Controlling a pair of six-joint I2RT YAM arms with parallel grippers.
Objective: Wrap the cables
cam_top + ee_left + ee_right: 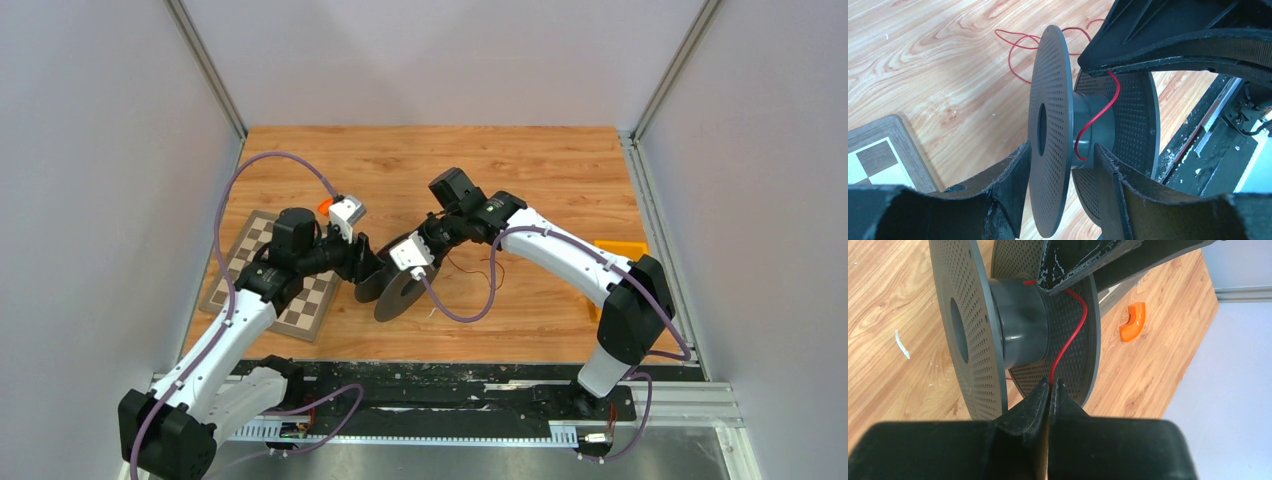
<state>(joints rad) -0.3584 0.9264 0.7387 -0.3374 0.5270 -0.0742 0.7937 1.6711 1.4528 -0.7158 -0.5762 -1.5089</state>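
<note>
Left wrist view gave you the closest look. The left gripper (1062, 148) had its two fingers astride the near flange of the black spool (1050, 100), one outside the disc and the other inside by the hub. They had not yet clamped the spool, and its discs stood on edge. Just past those fingers, the red cable (1096, 118) ran from the hub up into the tips of the right gripper (1096, 66) at the upper right. Farther off, the rest of the cable lay in loose curls on the wooden table (923, 65). A corner of the chessboard mat (878, 160) showed at the left edge.

From the right wrist, you saw that gripper's fingers pressed fully together on the cable. The cable left their tips, rose between the two flanges and bent over the hub beneath a left finger. Beyond the spool, a small orange curved piece (1132, 322) lay on the table.

In the top external view, you had the two bases at the near edge. Both arms bent inward, so the grippers met at the spool near the table's middle, the left reaching over the mat's side. The loose curls lay just right of the spool. Whether the spool's rim touched the wood, you could not tell from any view.
</note>
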